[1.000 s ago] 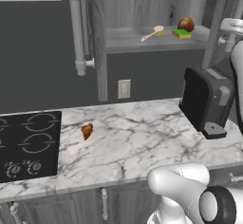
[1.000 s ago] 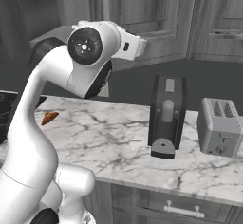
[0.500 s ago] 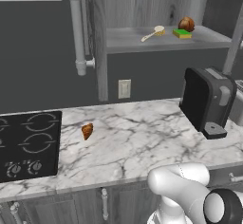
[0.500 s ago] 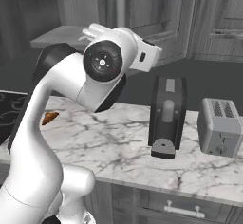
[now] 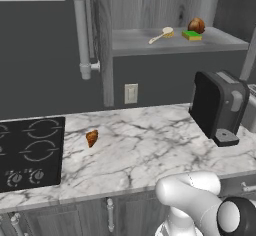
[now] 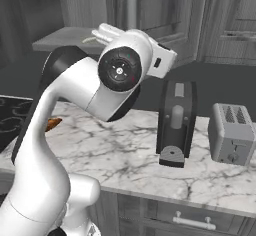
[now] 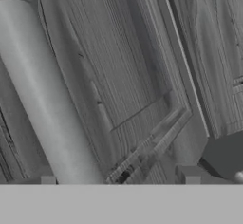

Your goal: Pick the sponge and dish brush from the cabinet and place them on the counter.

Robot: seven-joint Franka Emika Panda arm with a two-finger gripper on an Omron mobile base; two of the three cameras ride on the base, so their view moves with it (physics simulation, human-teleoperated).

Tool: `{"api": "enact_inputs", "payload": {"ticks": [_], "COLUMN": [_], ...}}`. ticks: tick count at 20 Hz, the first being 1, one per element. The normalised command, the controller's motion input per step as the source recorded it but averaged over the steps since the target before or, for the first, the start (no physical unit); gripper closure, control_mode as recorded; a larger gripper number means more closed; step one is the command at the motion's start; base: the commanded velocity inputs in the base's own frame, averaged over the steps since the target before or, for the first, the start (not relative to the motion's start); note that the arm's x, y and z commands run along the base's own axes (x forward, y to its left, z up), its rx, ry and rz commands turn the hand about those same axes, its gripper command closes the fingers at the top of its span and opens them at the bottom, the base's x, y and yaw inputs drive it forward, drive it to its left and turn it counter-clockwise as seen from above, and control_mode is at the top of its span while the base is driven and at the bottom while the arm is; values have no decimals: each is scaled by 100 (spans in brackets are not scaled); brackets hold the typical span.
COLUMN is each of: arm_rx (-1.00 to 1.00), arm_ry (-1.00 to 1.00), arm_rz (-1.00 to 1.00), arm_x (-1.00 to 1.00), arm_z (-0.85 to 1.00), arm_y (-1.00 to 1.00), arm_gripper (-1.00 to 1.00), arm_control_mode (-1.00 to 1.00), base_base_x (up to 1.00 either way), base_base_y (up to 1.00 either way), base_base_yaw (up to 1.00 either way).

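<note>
The cabinet [image 5: 102,40] stands open above the counter [image 5: 145,150], its door edge-on with a long silver bar handle [image 5: 81,27] running down it. On the grey shelf [image 5: 150,42] inside, the dish brush [image 5: 161,34] lies flat, its round head toward 2 o'clock and its pale stick toward 8 o'clock. Just beside it, at 3 o'clock, the sponge [image 5: 192,35] rests green side up, and a brown rounded lump [image 5: 196,25] sits touching or nearly touching it at 12 o'clock. All 3 things are well above the counter.

On the counter, a black cooktop [image 5: 30,152] fills the 9 o'clock end. A small orange-brown pastry [image 5: 92,138] lies near its right edge, on bare marble. A black coffee machine [image 5: 218,107] stands toward 3 o'clock; from the right base view a silver toaster [image 6: 234,134] sits just beside it. A wall outlet [image 5: 131,93] is set in the dark backsplash.

The arm's white wrist [image 6: 122,72] rises high in front of the cabinet in the right base view. The hand view looks closely along a cabinet door, with the silver bar handle [image 7: 40,90] crossing from 11 o'clock down to 7 o'clock. The tool's 2 finger tips [image 7: 190,174] stand wide apart at the bottom of that view, with the bar handle showing between them; the handle passes close by the left tip, and I cannot tell if they touch.
</note>
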Motion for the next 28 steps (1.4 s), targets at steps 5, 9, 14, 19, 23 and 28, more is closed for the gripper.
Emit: {"api": "enact_inputs", "payload": {"ticks": [5,9,14,19,23,28], "arm_rx": [15,1,-4,-17,-29,-35], "arm_ry": [-11,-3,-1,-4,0,1], "arm_rz": [12,3,4,1,3,2], "arm_x": [-32,-43,-49,-78,-100,-100], "arm_z": [6,24,11,2,-25,-51], "arm_y": [-47,-7,2,27,55,59], "arm_gripper": [-100,-100,-100,-100,-100,-100], "arm_control_mode": [-100,-100,-100,-100,-100,-100], "base_base_x": [0,0,0,0,0,0], "base_base_y": [0,0,0,0,0,0], "base_base_yaw": [0,0,0,0,0,0]}}
